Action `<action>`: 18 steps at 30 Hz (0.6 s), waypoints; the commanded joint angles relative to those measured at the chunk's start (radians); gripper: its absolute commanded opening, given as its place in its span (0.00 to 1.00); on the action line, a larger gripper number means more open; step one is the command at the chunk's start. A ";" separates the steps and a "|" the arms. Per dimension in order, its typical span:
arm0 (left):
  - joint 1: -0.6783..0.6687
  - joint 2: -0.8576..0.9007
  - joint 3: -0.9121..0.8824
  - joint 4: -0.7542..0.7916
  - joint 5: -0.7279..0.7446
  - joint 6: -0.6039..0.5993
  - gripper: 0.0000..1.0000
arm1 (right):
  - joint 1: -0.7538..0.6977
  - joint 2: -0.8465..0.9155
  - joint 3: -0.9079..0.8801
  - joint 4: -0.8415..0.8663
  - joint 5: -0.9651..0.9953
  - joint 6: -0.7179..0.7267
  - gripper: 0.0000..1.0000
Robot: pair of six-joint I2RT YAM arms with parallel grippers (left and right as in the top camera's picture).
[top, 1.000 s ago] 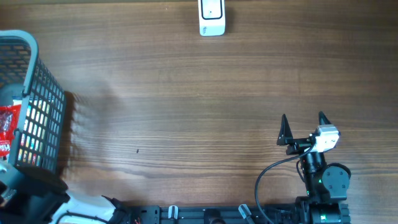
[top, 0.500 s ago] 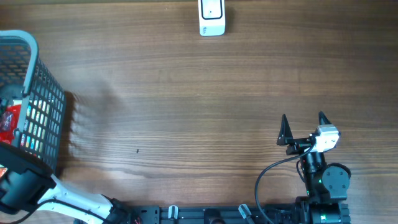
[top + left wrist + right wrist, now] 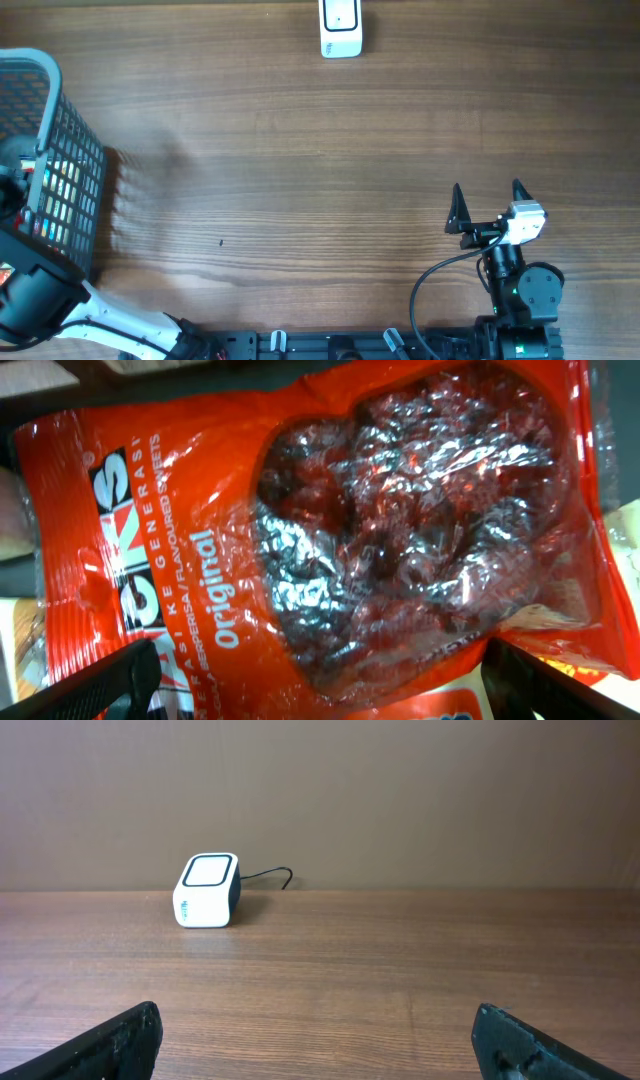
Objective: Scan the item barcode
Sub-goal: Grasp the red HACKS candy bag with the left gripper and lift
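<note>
A red-orange candy bag (image 3: pixel 330 530) with a clear window of wrapped sweets fills the left wrist view; no barcode shows on this face. My left gripper (image 3: pixel 330 695) is open just above it, one dark fingertip (image 3: pixel 110 685) at each lower corner of the view, the bag's lower edge between them. From overhead, the left arm (image 3: pixel 40 295) reaches into the grey wire basket (image 3: pixel 65 170) and hides the bag. The white scanner (image 3: pixel 341 28) stands at the table's far edge, also in the right wrist view as a white scanner (image 3: pixel 207 890). My right gripper (image 3: pixel 487 205) (image 3: pixel 320 1050) is open and holds nothing.
The basket stands at the table's left edge, with other packets (image 3: pixel 560 600) under and beside the bag. A thin cable (image 3: pixel 268 875) runs behind the scanner. Bare wooden tabletop (image 3: pixel 320 180) lies between the basket, the scanner and the right arm.
The left arm has swung up over the basket and lowered into it, covering the red bag seen from overhead before. The right arm has not moved.
</note>
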 commanded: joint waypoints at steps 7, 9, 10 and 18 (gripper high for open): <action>0.000 0.005 -0.024 0.028 -0.010 0.009 0.11 | 0.003 -0.004 -0.001 0.003 0.013 -0.008 1.00; 0.000 -0.008 -0.022 0.024 -0.010 0.009 0.04 | 0.003 -0.004 -0.001 0.003 0.013 -0.009 1.00; 0.000 -0.027 -0.021 0.024 -0.010 0.008 0.04 | 0.003 -0.004 -0.001 0.003 0.013 -0.009 1.00; 0.000 -0.442 -0.021 0.044 -0.006 0.008 0.04 | 0.003 -0.004 -0.001 0.003 0.013 -0.009 1.00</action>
